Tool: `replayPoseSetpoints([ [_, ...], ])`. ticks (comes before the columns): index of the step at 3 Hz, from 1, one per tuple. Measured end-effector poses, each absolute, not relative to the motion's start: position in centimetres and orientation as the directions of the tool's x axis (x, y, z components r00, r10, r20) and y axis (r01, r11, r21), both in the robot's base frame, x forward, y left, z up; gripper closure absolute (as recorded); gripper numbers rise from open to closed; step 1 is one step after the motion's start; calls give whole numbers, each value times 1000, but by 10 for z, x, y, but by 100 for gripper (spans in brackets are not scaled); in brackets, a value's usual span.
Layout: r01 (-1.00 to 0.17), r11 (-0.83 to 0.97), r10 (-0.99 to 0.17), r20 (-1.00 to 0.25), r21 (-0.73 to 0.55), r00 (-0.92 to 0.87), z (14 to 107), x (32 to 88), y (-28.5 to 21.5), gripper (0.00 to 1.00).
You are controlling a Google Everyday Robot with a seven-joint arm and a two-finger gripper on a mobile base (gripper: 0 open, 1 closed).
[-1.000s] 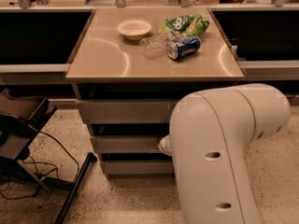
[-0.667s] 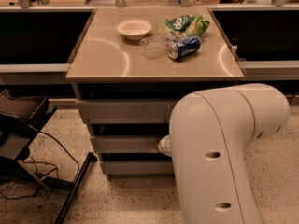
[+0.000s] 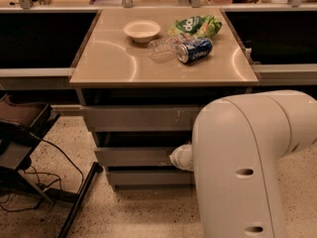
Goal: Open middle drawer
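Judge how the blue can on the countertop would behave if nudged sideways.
The blue can lies on its side, so it would probably roll. It looks like thin metal, likely light and easily dented. The clear bottle beside it might stop it. The gripper is down at the middle drawer, largely hidden behind the arm.

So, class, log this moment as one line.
target: middle drawer | gripper: at its front, mostly hidden behind arm

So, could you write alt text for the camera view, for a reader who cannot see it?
A white robot arm holds its mostly hidden gripper at the middle drawer of a grey cabinet. On top lie a bowl, a blue can and a green bag.
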State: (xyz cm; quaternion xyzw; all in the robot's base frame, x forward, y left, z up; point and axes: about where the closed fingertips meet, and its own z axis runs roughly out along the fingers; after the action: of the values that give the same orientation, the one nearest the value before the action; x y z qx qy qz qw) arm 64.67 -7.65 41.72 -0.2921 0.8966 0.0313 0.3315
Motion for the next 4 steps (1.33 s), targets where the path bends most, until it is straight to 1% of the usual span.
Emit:
replayPoseSetpoints([
  [2,-536,834,-494,-612,-132,-617,417,644,-78,100],
  [3,-529,837,-493,-614,-141,-616,420,629,-67,100],
  [4,-529,837,-493,-614,-141,-616,420,628,-68,100],
])
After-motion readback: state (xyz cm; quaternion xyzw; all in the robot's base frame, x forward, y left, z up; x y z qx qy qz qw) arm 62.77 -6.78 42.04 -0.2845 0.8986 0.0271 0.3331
